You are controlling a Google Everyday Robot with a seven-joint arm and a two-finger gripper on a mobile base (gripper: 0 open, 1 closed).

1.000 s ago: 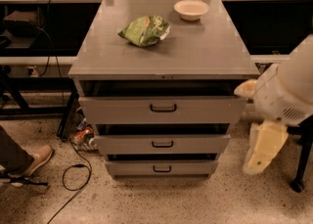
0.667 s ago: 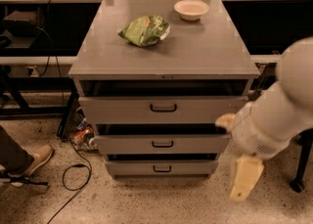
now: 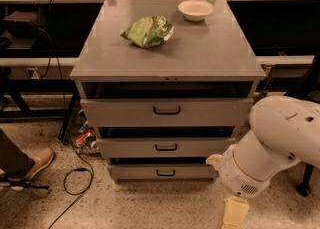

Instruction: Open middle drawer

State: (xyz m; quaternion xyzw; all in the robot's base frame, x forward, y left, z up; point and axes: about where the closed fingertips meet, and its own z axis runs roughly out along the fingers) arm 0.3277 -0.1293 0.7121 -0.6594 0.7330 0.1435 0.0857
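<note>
- While one grey cabinet fills the centre, its flat worktop (image 3: 200,48) carries two things and its front shows three drawers stacked one above another.
- One white robot arm (image 3: 280,143) bulks at 4 o'clock, right of the cabinet's lower corner, its rounded joint near the two lower drawer fronts but not touching them.
- One top drawer (image 3: 210,112), the tallest and widest front, sits under the worktop.
- One middle drawer (image 3: 200,148) lies at 6 o'clock from the cabinet's centre, between the other two, with a dark gap above its front and one small black loop handle (image 3: 166,147) at its middle.
- One bottom drawer (image 3: 135,172), the narrowest front, sits lowest.
- One green bag (image 3: 147,31) rests on the worktop at 11 o'clock.
- One pale bowl (image 3: 195,9) stands upright at 1 o'clock, well apart from the bag.
- One cream gripper (image 3: 234,213) hangs at 5 o'clock by the bottom edge, below and right of the drawers, touching none; it is fully open.
</note>
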